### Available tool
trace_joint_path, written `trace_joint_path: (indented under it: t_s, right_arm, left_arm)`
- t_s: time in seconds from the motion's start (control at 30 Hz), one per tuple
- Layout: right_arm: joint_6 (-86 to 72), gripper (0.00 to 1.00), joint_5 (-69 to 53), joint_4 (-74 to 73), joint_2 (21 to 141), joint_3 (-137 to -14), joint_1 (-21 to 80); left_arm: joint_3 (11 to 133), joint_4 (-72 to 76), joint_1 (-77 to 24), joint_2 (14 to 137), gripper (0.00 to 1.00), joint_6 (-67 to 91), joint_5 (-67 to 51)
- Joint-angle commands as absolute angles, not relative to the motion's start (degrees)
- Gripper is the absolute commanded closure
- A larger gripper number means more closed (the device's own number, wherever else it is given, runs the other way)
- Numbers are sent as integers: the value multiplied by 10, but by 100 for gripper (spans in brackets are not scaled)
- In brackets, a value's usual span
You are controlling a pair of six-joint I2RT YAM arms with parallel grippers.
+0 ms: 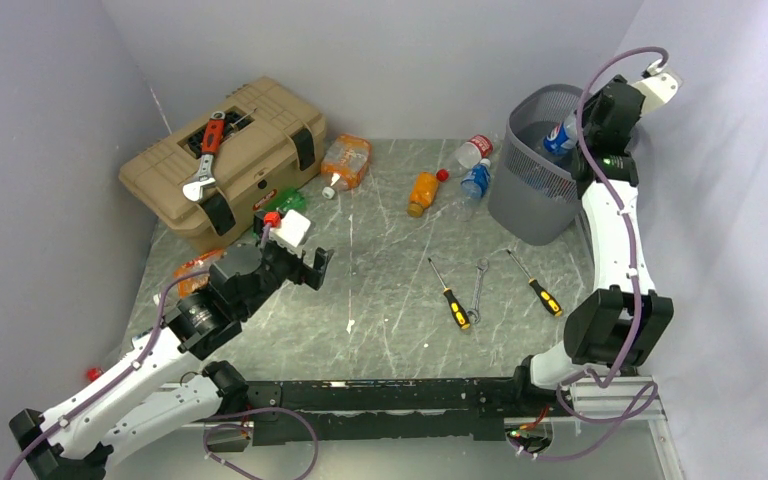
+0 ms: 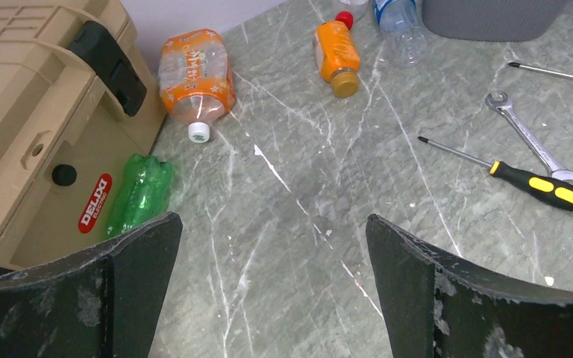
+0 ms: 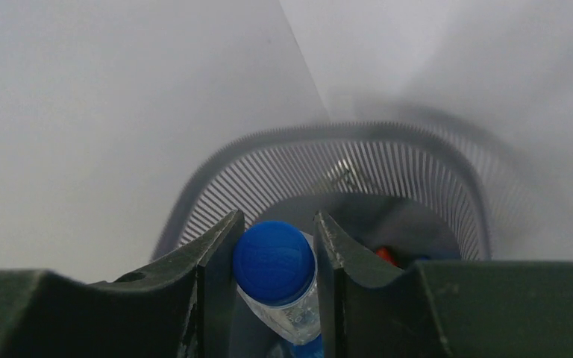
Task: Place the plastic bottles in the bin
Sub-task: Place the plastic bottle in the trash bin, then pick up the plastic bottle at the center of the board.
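The grey mesh bin (image 1: 543, 190) stands at the back right. Over its opening my right gripper (image 1: 578, 128) is letting go of a clear bottle with a blue cap (image 3: 274, 261), which reaches down into the bin. Something red (image 3: 386, 256) lies inside the bin. My left gripper (image 2: 272, 283) is open and holds nothing above the table, near a green bottle (image 2: 140, 195). On the table lie a large orange bottle (image 1: 345, 162), a small orange bottle (image 1: 423, 192), a red-labelled clear bottle (image 1: 472, 151) and a blue-labelled bottle (image 1: 475, 180).
A tan toolbox (image 1: 230, 160) with a red-handled wrench (image 1: 205, 155) on its lid sits at the back left. Two screwdrivers (image 1: 450, 295) (image 1: 538, 288) and a spanner (image 1: 478, 290) lie mid-table. Another orange bottle (image 1: 195, 272) lies beside my left arm.
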State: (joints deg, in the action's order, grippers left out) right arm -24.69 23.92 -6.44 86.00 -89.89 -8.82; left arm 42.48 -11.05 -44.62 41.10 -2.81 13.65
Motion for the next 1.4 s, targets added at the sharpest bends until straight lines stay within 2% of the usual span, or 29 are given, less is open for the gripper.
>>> trace_joint_path:
  t_s: [0.0, 0.03, 0.07, 0.27, 0.4, 0.6, 0.73, 0.9, 1.1, 1.27, 1.37]
  right_arm:
    - [-250, 45, 214, -55, 860, -890, -90]
    - [-252, 35, 214, -56, 859, -890, -90]
    - [-254, 30, 211, -58, 857, -891, -90]
    - [-266, 13, 174, -72, 843, -941, -71]
    - [-241, 12, 187, -72, 813, -988, -11]
    - [-115, 12, 234, -11, 730, -972, 176]
    - [-68, 12, 249, -3, 670, -896, 307]
    - [-55, 12, 257, -6, 614, -765, 414]
    - [-117, 13, 295, -31, 590, -606, 477]
    - [-205, 10, 343, -30, 557, -477, 483]
    - [-254, 9, 329, -50, 537, -438, 478]
  left_arm:
    - [446, -98, -448, 415, 1, -37, 163]
    - [447, -99, -448, 418, 1, -37, 165]
    - [448, -100, -448, 421, 0, -37, 165]
    - [450, -103, -449, 425, 0, -39, 170]
    - [444, -95, -449, 425, 0, -37, 177]
    - [448, -98, -448, 437, 0, -29, 173]
    - [446, -96, -449, 439, 0, -26, 174]
    - [442, -93, -449, 440, 1, -21, 192]
    - [439, -86, -449, 443, 0, -26, 224]
    - [415, -59, -448, 436, 1, -51, 216]
    - [438, -89, -448, 467, 0, -20, 201]
